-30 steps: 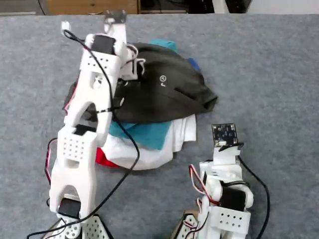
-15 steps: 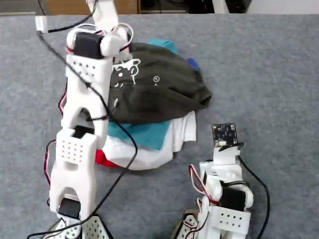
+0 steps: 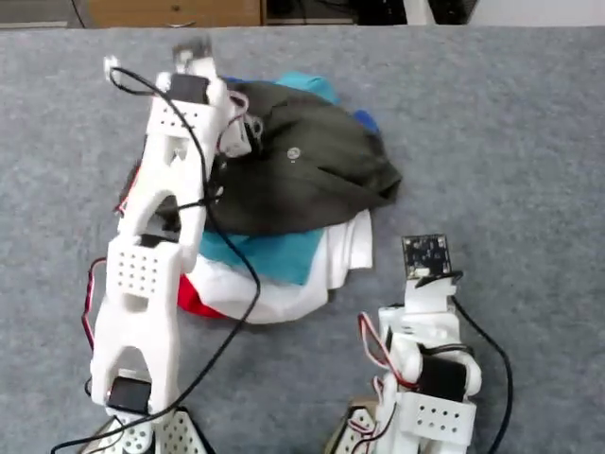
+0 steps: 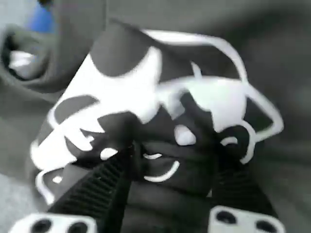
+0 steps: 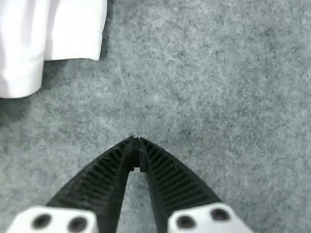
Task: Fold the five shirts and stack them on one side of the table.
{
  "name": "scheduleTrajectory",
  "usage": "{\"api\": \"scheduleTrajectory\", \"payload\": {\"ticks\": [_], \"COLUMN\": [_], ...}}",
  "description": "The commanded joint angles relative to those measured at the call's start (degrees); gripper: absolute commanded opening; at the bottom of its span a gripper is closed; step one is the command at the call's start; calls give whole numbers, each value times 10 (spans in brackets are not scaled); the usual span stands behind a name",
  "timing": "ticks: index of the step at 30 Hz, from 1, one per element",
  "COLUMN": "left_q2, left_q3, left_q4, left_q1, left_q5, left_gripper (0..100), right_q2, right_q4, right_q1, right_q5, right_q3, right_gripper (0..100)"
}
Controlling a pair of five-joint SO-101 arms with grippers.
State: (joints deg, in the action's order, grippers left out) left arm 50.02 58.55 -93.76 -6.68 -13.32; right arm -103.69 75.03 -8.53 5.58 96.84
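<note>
Separating white shirt [image 5: 48, 39] from right jaws: table [image 5: 204, 87].

Shirts [image 3: 284, 279] heaped unfolded mid-table; dark shirt [image 3: 321, 180], white print, atop, prob. crumpled.

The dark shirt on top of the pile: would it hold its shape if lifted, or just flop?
Probably floppy: the dark shirt lies in soft folds over the teal shirt, and its printed cloth crumples between the jaws of the left gripper. It is likely light, since the fabric looks thin. When pulled, it may drag the teal one along instead of sliding free.
</note>
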Motion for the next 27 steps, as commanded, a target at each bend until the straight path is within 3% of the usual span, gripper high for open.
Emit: {"api": "scheduleTrajectory", "payload": {"ticks": [1,5,8,13,21,27], "left_q2": [18,10,2,-37,-175,-320], "left_q3": [7,116,220,341,357,353], "left_q4": [10,-21,-69,-72,-71,-71], "left_q1": [1,1,1,11,42,134], "left_q5": [-8,-9,-9,-7,-6,-5], "left_gripper": [215,7,17,18,18,18], "right_q2": [-50,-50,-50,-50,-50,-50], "right_q4": [4,4,4,4,4,4], "right_q1": [2,2,2,2,2,2], "right_q5": [-5,-5,-5,-5,-5,-5], "right_q3": [0,0,0,0,0,0], "right_gripper": [5,5,5,5,5,5]}}
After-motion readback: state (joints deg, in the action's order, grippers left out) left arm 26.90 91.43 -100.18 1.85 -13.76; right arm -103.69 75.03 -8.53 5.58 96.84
